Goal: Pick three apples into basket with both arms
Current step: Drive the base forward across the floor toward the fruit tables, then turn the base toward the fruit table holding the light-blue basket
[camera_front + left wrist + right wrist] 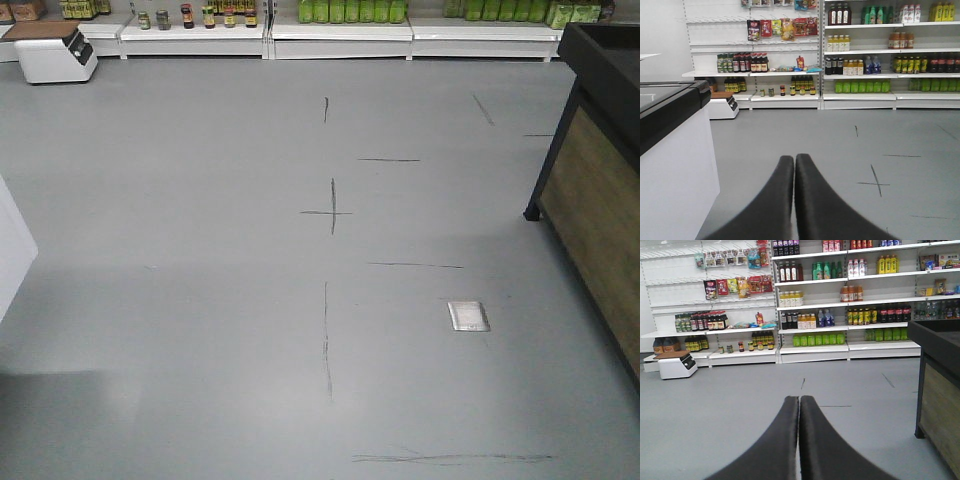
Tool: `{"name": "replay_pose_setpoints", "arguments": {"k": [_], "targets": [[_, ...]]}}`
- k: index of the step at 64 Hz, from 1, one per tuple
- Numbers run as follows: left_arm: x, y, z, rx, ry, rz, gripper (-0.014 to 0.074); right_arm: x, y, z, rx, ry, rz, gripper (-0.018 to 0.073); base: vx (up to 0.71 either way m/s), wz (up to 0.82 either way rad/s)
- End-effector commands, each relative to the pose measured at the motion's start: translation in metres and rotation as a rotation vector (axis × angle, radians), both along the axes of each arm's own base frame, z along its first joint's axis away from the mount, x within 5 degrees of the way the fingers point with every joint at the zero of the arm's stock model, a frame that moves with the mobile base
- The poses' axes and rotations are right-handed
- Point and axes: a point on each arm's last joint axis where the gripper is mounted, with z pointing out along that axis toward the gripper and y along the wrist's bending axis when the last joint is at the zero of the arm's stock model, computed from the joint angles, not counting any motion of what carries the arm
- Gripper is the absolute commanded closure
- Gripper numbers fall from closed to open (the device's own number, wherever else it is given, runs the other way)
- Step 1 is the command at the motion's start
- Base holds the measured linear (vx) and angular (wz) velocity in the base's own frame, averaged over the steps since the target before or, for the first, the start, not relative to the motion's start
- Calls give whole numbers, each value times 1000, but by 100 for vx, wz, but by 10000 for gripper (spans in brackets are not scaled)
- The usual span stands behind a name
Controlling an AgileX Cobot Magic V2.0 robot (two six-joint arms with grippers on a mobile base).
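The apples and the basket are out of view in every frame. My left gripper (794, 158) is shut and empty; its two black fingers meet above the grey floor. My right gripper (799, 399) is also shut and empty, with its fingers pressed together and pointing over the floor toward the shelves. Neither gripper shows in the front view.
Grey floor (250, 300) with black marks and a metal floor plate (468, 316). Stocked white shelves (815, 315) line the far wall. A white box (56, 50) stands at the far left. A white counter (670, 165) is on the left, a dark wood-panelled stand (600, 200) on the right.
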Motion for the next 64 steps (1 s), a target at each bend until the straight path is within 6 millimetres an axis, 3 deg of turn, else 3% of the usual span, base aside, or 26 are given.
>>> {"name": "replay_pose_setpoints", "arguments": {"k": [1,64], "targets": [[-1,0,2,-10,-74,0,603,-1,1,5,-8,-80,10,564,8,8],[-1,0,2,-10,-74,0,603,-1,1,5,-8,-80,10,564,14,1]]}}
